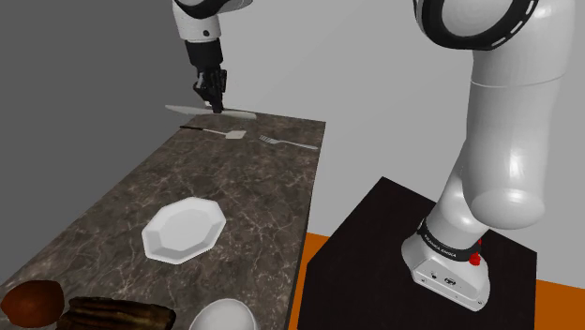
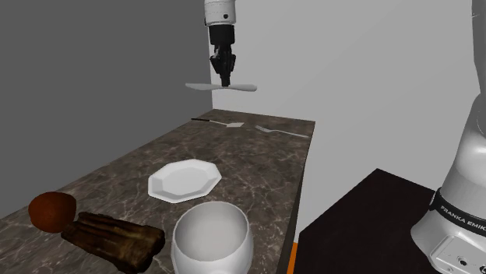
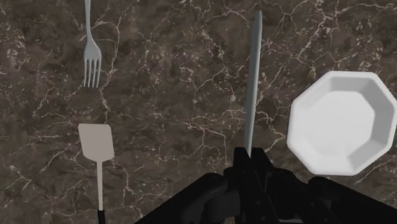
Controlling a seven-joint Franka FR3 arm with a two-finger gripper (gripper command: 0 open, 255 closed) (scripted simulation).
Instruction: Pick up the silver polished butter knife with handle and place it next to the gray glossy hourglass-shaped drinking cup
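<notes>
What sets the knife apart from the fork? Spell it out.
The knife is clasped in the hand, in the air above the counter; the fork lies flat on the counter. The knife is a plain narrow strip; the fork ends in tines. Both are pale grey cutlery.

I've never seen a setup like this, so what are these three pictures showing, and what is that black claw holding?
It is a simulated white robot arm on a dark box. Two pictures look over a dark marbled counter from nearby; the third looks down from a camera on the hand. The black gripper clasps a pale butter knife above the counter's far end. On the counter lie a fork, a spatula, a white plate, a pale cup, a round brown lump and a dark brown slab.
</notes>
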